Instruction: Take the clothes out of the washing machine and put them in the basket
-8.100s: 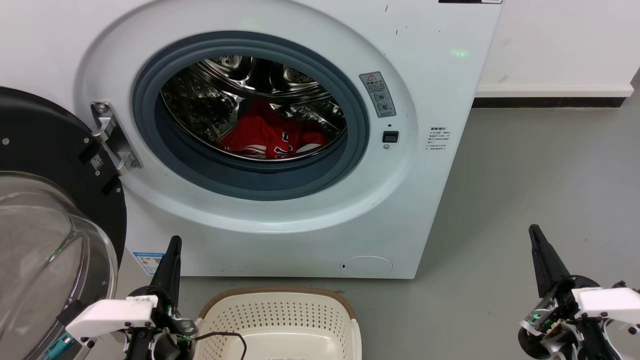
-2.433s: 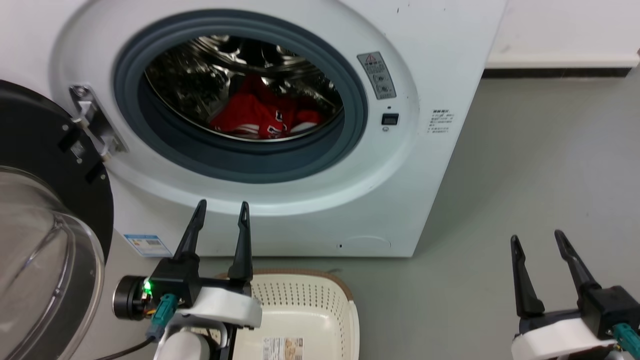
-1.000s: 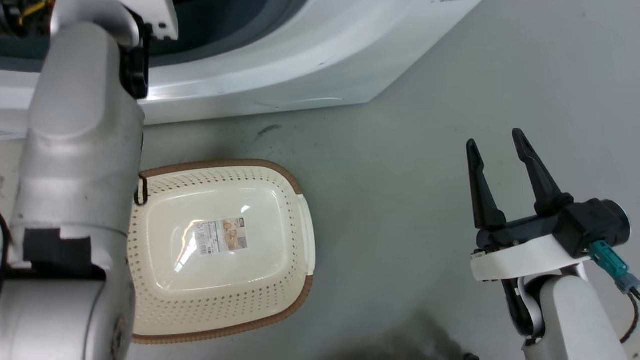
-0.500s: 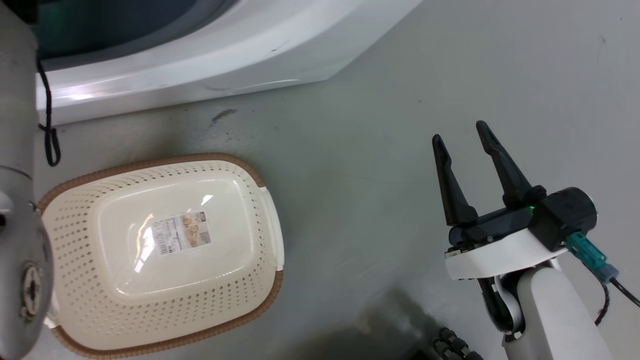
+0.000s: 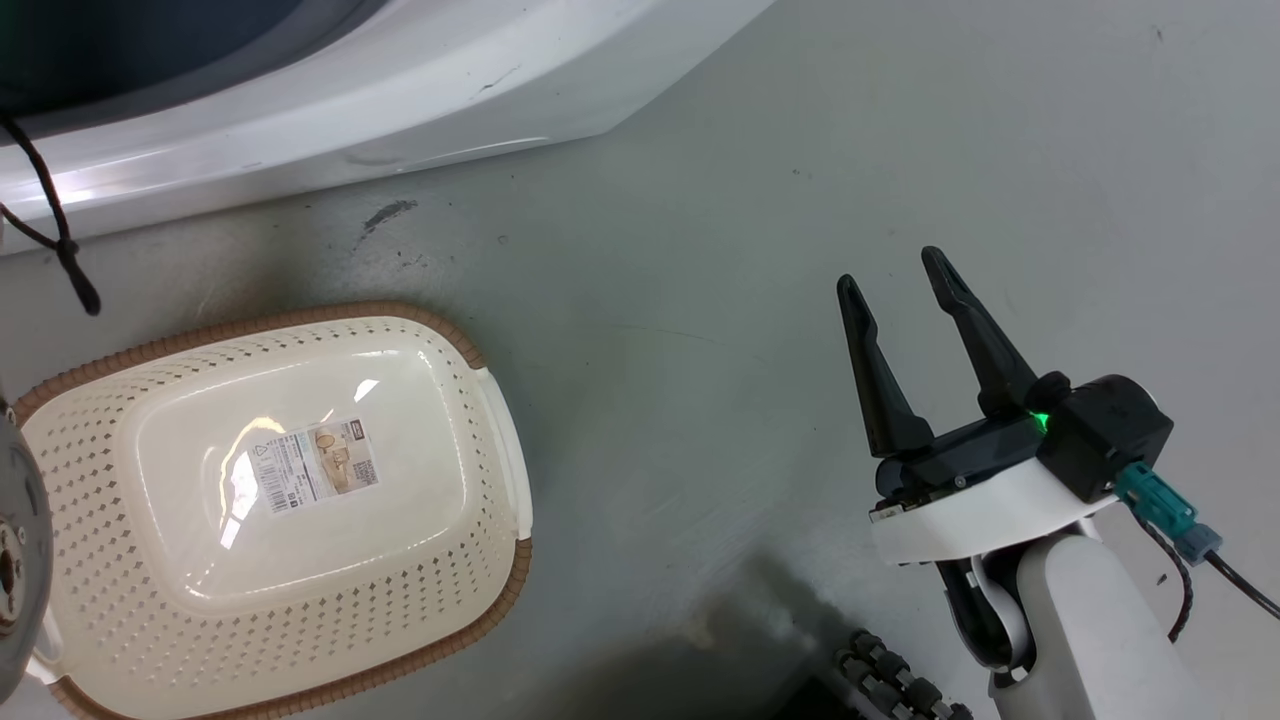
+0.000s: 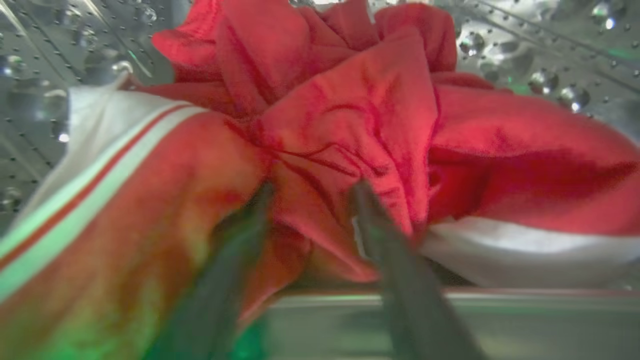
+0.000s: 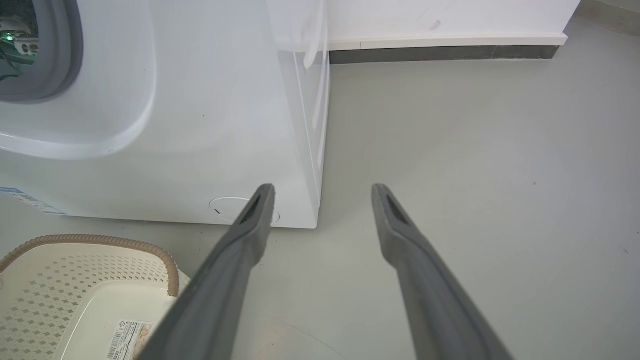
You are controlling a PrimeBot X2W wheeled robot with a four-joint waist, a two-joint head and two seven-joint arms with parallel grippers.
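- Our left hand (image 6: 312, 189) is inside the steel drum (image 6: 540, 45). Its two fingers are set moderately apart astride a fold of the red clothes (image 6: 350, 110), at the centre of the left wrist view.
- Our right hand (image 5: 888, 270) hangs wide and holds nothing, at the right of the head view, over the grey floor (image 5: 700, 250).
- The basket (image 5: 300, 316) sits on the floor at lower left, near the washing machine (image 5: 350, 90) at top left.

The clothes (image 6: 350, 125) are soft, creased red cloth with smooth white trim, lying on the shiny perforated steel drum (image 6: 40, 65). The basket (image 5: 470, 560) is glossy cream perforated plastic with a matt woven-look brown rim and a paper label (image 5: 315, 465) inside. Beside the basket, the floor (image 5: 700, 250) is smooth dull grey and the washing machine (image 5: 300, 110) is glossy white.
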